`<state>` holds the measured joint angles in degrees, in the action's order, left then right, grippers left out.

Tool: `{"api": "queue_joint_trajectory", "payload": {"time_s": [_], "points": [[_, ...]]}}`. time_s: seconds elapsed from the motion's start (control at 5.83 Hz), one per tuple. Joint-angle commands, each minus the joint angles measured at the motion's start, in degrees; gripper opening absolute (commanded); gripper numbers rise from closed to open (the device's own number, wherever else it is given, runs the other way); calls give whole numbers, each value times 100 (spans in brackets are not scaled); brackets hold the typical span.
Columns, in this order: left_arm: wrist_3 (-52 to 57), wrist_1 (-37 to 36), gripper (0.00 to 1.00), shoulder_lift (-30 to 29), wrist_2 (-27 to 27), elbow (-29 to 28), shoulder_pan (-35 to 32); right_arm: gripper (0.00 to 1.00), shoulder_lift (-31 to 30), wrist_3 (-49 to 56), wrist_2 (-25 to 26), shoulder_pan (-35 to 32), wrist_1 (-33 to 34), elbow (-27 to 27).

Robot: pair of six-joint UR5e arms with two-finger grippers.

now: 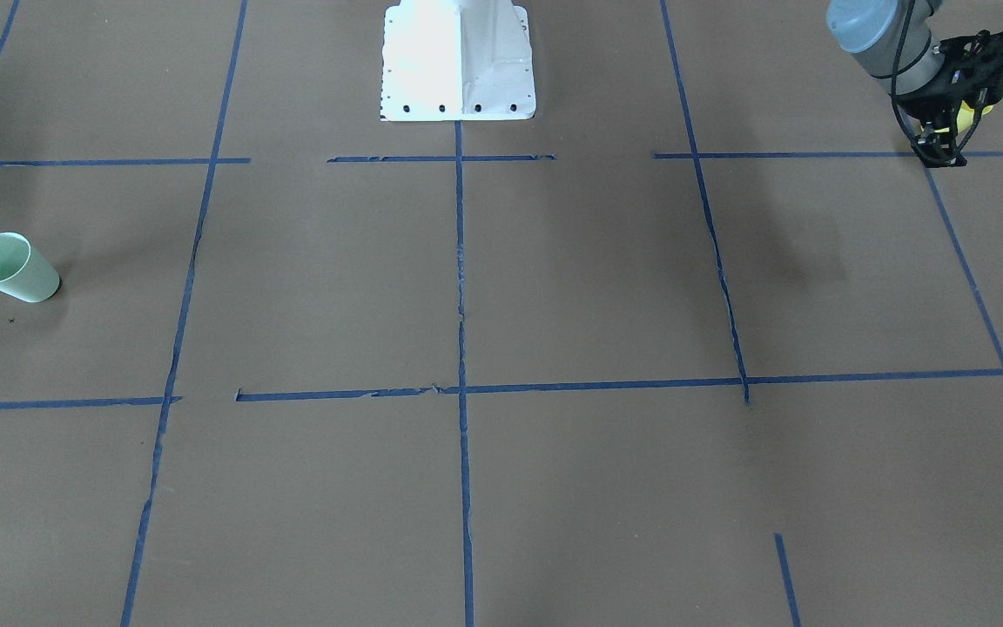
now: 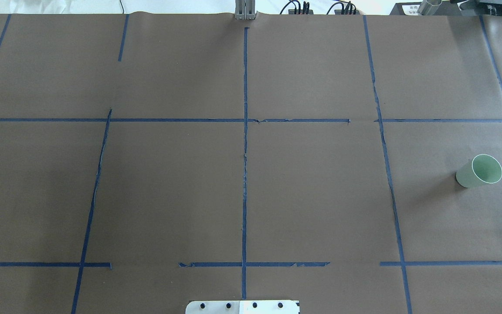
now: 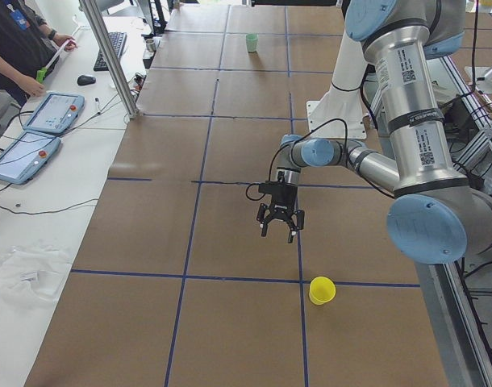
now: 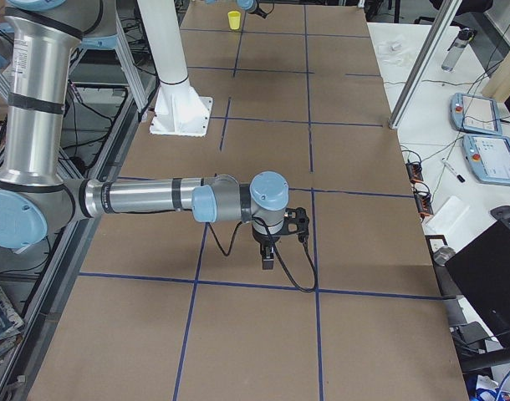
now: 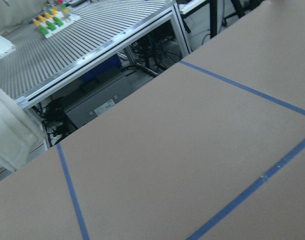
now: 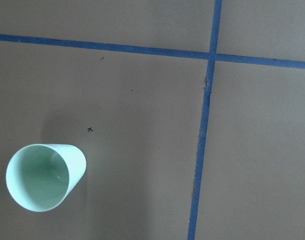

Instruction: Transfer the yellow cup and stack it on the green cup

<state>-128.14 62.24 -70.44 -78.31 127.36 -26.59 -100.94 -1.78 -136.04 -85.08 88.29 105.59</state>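
Note:
The yellow cup [image 3: 321, 290] stands upright on the brown table near the robot's side edge, and a bit of it shows behind the gripper in the front view [image 1: 980, 109]. My left gripper [image 3: 278, 234] hangs open and empty above the table, apart from the cup; it also shows in the front view [image 1: 944, 150]. The green cup [image 2: 479, 171] stands upright at the table's right end, also seen in the front view [image 1: 14, 267] and from above in the right wrist view [image 6: 42, 176]. My right gripper [image 4: 267, 263] hovers over that area; I cannot tell whether it is open or shut.
The white robot base [image 1: 458, 61] stands at the table's robot-side middle. Blue tape lines [image 2: 245, 152] divide the brown table. An operators' bench with tablets [image 3: 36, 121] and a metal post [image 3: 109, 56] lies on the far side, with a person [image 3: 20, 48] there.

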Motion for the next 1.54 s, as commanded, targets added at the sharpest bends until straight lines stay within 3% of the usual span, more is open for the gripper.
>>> {"api": "queue_joint_trajectory", "payload": {"time_s": [0.0,0.51,1.2,1.37], "points": [[-1558,-1062,100,-337,-698,-53,520,100,-4,-6,8,0,-146,-12],[-3501,-1408,100,-1032,-1177,-1122,585,100,4,-6,16,0,-155,32],[-3973,-996,100,-875,-1195,-1704,707,100,-75,11,25,0,-383,50],[-3973,-568,100,-875,-1204,-2141,786,100,-75,3,25,0,-383,67]]}}
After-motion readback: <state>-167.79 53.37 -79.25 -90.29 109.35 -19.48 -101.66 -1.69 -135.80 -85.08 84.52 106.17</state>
